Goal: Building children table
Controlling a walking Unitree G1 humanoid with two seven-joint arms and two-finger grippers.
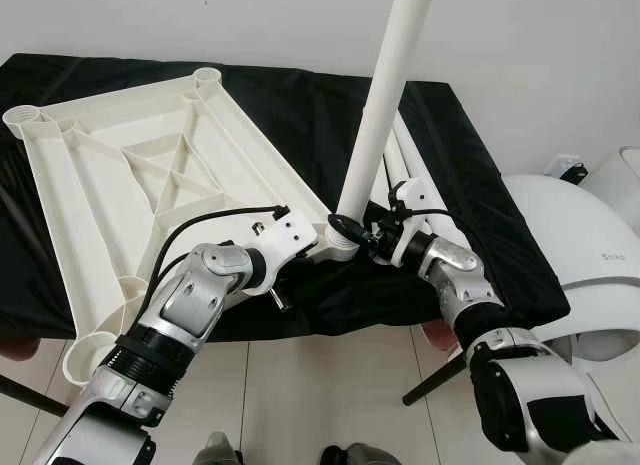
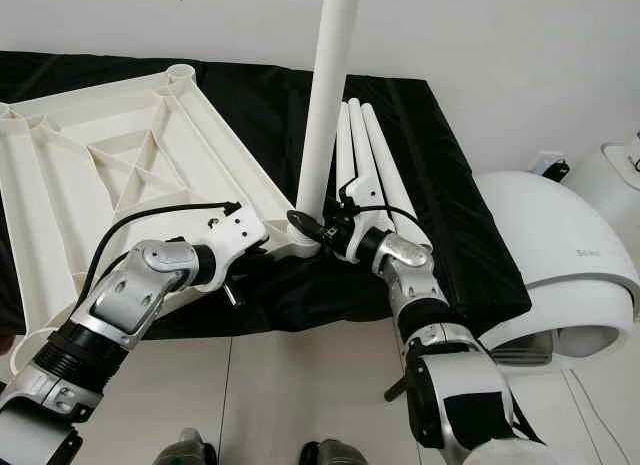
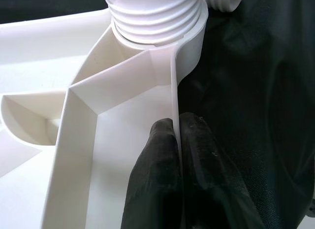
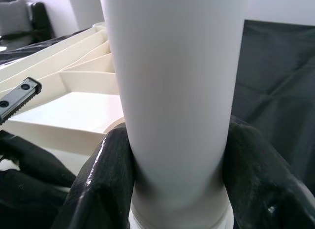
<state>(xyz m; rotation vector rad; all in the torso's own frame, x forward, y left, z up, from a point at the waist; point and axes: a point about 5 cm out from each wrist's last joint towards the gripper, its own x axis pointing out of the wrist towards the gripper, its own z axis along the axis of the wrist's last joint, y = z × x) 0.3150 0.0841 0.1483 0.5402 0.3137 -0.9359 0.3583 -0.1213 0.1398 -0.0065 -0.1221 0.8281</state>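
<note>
My right pincer [image 4: 174, 184] clamps the upright white leg [image 1: 385, 105] just above the corner socket [image 3: 157, 17]. At nine o'clock of it, my left pincer [image 3: 177, 155] pinches the upturned tabletop [image 1: 150, 175] rim on the black cloth [image 1: 480, 185].

Head stereo cameras look down on the upturned tabletop [image 1: 130, 175] and upright leg [image 2: 325, 95]. Wrist cameras sit close: left on the rim, right on the leg.

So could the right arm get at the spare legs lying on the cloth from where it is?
Probably yes, once freed: the spare legs lie just behind the right gripper, nothing between, but it's shut on the upright leg.
</note>
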